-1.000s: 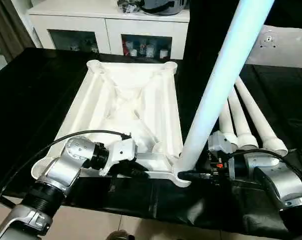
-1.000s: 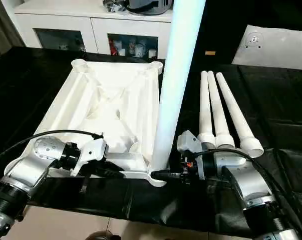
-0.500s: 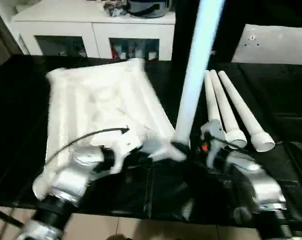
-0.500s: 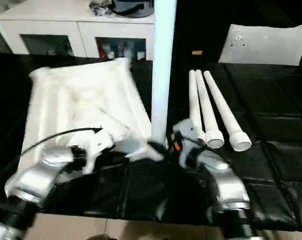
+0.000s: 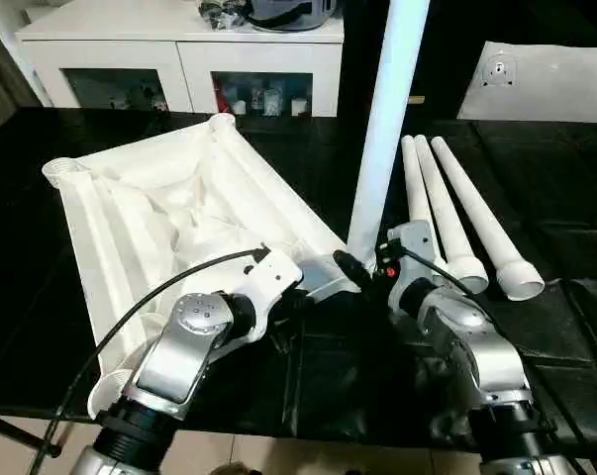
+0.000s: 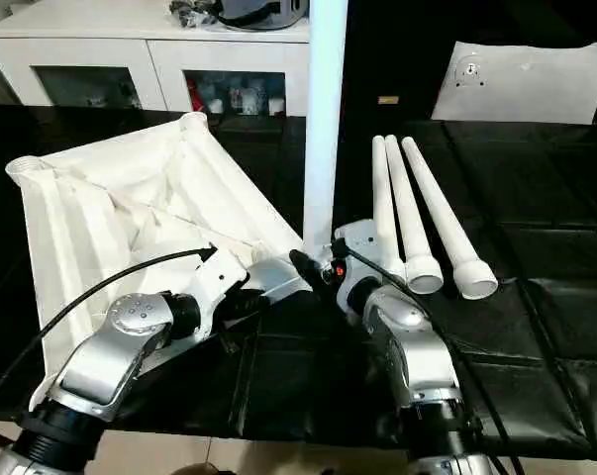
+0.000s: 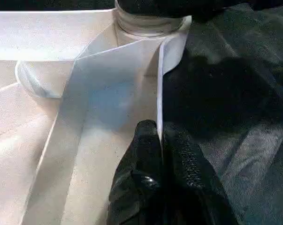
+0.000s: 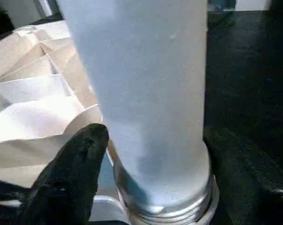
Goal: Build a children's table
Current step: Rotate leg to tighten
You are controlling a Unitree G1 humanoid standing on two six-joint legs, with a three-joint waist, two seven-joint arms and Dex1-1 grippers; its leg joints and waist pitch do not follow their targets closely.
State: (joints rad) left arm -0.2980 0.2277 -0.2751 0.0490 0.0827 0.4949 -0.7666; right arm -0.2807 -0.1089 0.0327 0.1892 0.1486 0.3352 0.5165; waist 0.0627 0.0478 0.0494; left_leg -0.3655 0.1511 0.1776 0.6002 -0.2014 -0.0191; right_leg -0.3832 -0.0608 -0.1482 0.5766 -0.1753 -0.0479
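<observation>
Standing leg [image 8: 146, 93] between right fingers [image 8: 71, 173], seemingly

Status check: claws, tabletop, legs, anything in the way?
Left claw pinching tabletop rim. Right claw straddling upright leg at corner socket. Three spare legs lying right. Nothing in the way.

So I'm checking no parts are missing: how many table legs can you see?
4. One leg stands upright in the tabletop's near corner socket; three loose legs lie side by side on the black table to its right.
</observation>
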